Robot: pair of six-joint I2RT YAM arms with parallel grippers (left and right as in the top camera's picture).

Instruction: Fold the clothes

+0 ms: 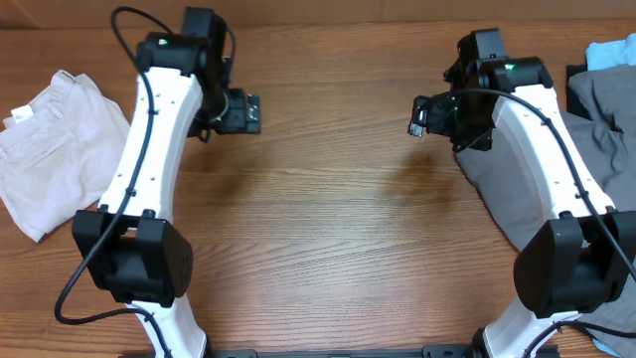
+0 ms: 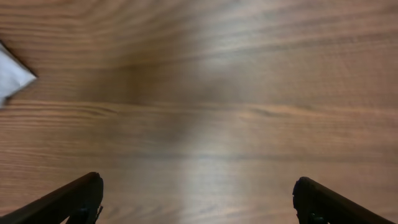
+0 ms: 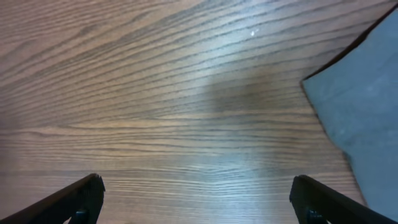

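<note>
The clothes, pale cream shorts [image 1: 55,144] with a small white tag, lie folded at the table's left edge. One pale corner of them [image 2: 12,74] shows at the left in the left wrist view. My left gripper [image 1: 241,111] hangs over bare wood to the right of the shorts, open and empty [image 2: 198,193]. My right gripper [image 1: 422,114] is over bare wood at the right, also open and empty [image 3: 196,193]. A grey garment [image 3: 367,106] lies just to its right.
A grey garment [image 1: 497,184] spreads under the right arm. More grey cloth [image 1: 606,99] and a light blue piece [image 1: 608,52] are piled at the far right edge. Bare wooden table [image 1: 328,219] lies between the two arms.
</note>
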